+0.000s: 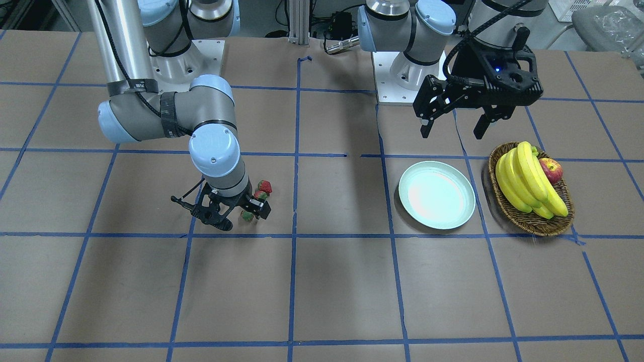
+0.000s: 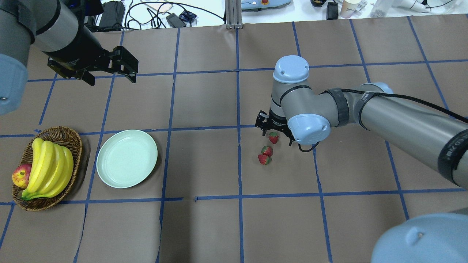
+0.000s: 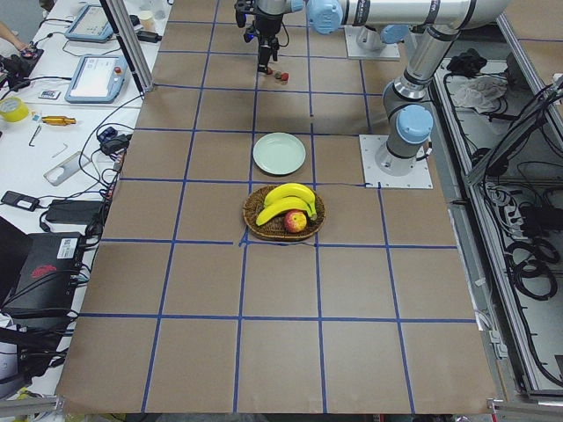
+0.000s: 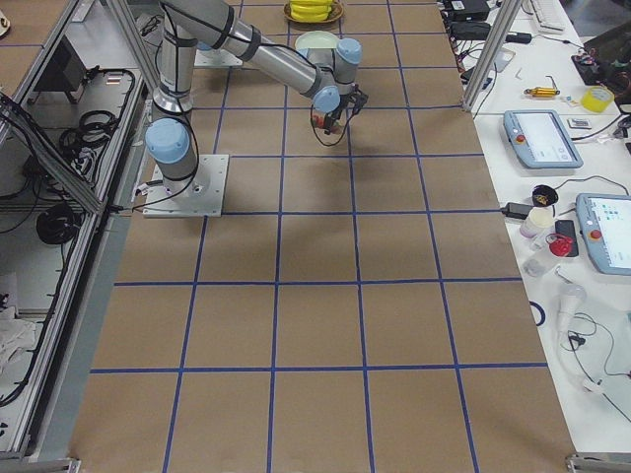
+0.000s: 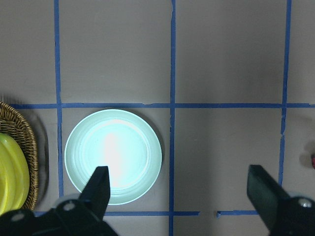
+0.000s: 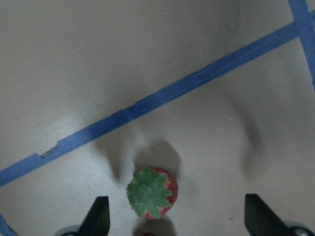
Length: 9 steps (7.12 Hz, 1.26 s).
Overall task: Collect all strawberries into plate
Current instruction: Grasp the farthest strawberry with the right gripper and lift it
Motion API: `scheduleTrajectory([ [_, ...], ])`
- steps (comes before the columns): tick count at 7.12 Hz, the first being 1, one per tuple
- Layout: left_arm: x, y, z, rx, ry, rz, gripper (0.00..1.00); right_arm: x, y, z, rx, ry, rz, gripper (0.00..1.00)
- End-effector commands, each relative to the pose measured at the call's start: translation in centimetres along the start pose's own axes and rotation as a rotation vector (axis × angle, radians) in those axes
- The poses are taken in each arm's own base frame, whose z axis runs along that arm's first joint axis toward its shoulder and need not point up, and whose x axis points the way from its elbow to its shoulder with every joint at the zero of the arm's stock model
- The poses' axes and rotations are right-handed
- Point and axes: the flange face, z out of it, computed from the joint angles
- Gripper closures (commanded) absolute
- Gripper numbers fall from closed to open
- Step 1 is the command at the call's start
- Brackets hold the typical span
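Three small red strawberries lie in a cluster on the brown table. My right gripper (image 1: 240, 218) (image 2: 276, 136) is open, low over the table, its fingers astride one strawberry (image 1: 247, 216) (image 2: 273, 137) (image 6: 151, 192). In the right wrist view the berry sits cap up between the fingers, nearer the left one. The other two strawberries (image 2: 267, 150) (image 2: 264, 159) lie just beside it, toward the robot. The pale mint plate (image 1: 436, 201) (image 2: 127, 159) (image 5: 113, 156) is empty. My left gripper (image 1: 451, 133) (image 2: 112, 81) (image 5: 182, 191) is open and empty, held high near the plate.
An oval wicker basket (image 1: 533, 221) (image 2: 55, 133) with bananas (image 1: 523, 176) and a red-yellow apple (image 1: 551, 170) stands beside the plate, on its side away from the strawberries. Blue tape lines grid the table. Bare table lies between the strawberries and the plate.
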Motion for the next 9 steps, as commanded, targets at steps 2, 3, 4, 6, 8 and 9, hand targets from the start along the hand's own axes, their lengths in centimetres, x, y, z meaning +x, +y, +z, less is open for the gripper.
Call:
scheduleTrajectory([
  [2, 0.0, 0.0, 0.0, 0.000, 0.000, -0.001, 0.00, -0.3, -0.2, 0.6, -0.001, -0.021, 0.000, 0.61],
  [3, 0.0, 0.0, 0.0, 0.000, 0.000, -0.001, 0.00, -0.5, -0.1, 0.7, -0.015, -0.041, 0.000, 0.73],
  [4, 0.0, 0.0, 0.0, 0.000, 0.000, 0.000, 0.00, -0.7, -0.2, 0.5, -0.013, -0.052, 0.000, 1.00],
  [6, 0.0, 0.0, 0.0, 0.000, 0.000, -0.001, 0.00, -0.9, -0.4, -0.6, 0.004, -0.064, -0.001, 1.00],
  [8, -0.1, 0.0, 0.0, 0.000, 0.000, -0.003, 0.00, -2.4, -2.0, -6.0, 0.078, -0.124, 0.008, 1.00],
  [9, -0.1, 0.0, 0.0, 0.000, 0.000, -0.003, 0.00, -2.5, -2.3, -6.9, 0.077, -0.115, 0.024, 1.00],
])
